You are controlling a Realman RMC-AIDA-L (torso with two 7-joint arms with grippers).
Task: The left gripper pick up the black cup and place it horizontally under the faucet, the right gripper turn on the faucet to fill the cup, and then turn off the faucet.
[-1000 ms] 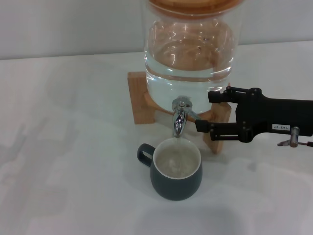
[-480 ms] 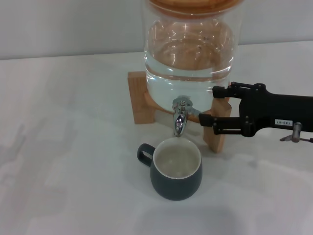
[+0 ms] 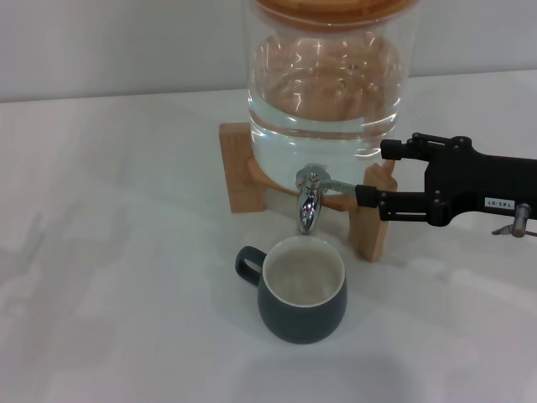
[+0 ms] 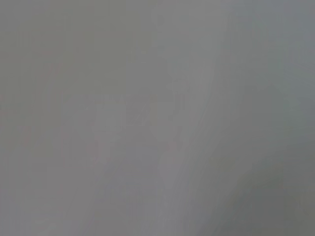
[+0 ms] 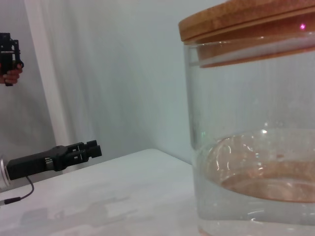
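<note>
The left gripper is seen only in the right wrist view, far off over the table, away from the dispenser; its fingers are open. Nothing is held in it. The left wrist view is filled by a plain grey surface.

The black cup is set upright near the table's front edge, around the middle, its loop handle turned toward the left edge. Water is seen inside it. It is placed directly below the faucet, with a small gap left between spout and rim. No stream is seen at the spout.

The glass dispenser is held on a wooden stand toward the table's back edge, partly filled with water and capped by a wooden lid.

The right gripper is positioned level over the right side of the table, fingers spread apart and pointed at the faucet, just beside the thin lever. Nothing is gripped; the lower finger tip is located close to the lever's end, and contact cannot be judged.
</note>
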